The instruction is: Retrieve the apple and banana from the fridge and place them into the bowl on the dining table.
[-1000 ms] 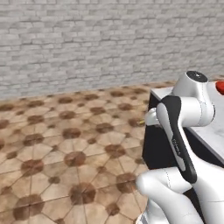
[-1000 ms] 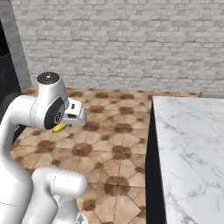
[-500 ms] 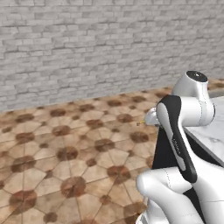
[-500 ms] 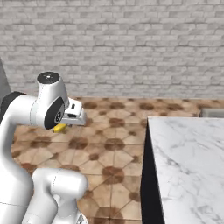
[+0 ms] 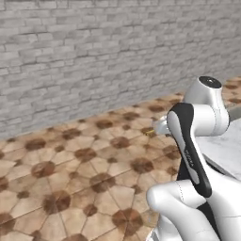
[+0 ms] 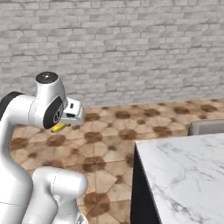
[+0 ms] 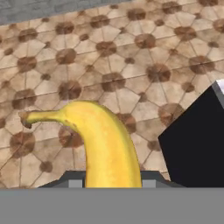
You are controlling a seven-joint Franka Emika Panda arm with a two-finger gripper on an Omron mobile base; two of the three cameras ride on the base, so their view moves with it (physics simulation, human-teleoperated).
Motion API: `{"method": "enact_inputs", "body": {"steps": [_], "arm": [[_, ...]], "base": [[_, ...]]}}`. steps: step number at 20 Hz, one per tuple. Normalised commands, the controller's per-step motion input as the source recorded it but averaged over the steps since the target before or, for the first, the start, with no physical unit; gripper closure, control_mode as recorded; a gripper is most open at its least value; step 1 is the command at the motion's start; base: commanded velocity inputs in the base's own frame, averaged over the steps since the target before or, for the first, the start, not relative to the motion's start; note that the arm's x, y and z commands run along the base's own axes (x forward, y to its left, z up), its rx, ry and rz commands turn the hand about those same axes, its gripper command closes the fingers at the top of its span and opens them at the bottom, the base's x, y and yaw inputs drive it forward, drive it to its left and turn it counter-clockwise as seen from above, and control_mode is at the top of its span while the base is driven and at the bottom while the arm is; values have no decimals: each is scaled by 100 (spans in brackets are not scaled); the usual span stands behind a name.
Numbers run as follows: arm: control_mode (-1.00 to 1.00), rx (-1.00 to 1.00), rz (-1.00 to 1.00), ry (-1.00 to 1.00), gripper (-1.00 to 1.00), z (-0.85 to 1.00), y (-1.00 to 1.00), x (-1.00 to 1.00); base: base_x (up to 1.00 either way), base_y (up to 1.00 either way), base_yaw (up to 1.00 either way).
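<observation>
1. The gripper (image 6: 65, 122) is closed on the banana (image 7: 105, 144). In the hand view the yellow fruit rises from between the fingers and curves up to a darker stem tip at the left. In the right base view a bit of yellow pokes out just under the hand.
2. The hold sits low on the banana's thick body, with most of its length free beyond the fingers. That looks like a sound place to grip, since the stem end would be thin and prone to pivot.
3. Judged by its look, the banana is light, smooth-skinned and somewhat soft. Firm pressure could bruise it, and its curve could let it twist in the fingers if the arm swings sharply.
4. The arm carries it tucked close to its own body, above the patterned tile floor (image 5: 84, 164).
5. To the right and near lies the dining table (image 6: 188, 175), its white marble top on a dark base. Its corner also shows dark at the right of the hand view.
6. A grey brick wall (image 6: 131, 52) closes the far side.
</observation>
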Motion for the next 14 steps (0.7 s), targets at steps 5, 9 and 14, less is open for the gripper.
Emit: {"method": "enact_inputs", "body": {"steps": [5,9,14], "arm": [[100,0,0,0,100,0,0,0],[100,0,0,0,100,0,0,0],[100,0,0,0,100,0,0,0]], "base": [[100,17,-51],[100,50,-57],[94,76,-66]]}}
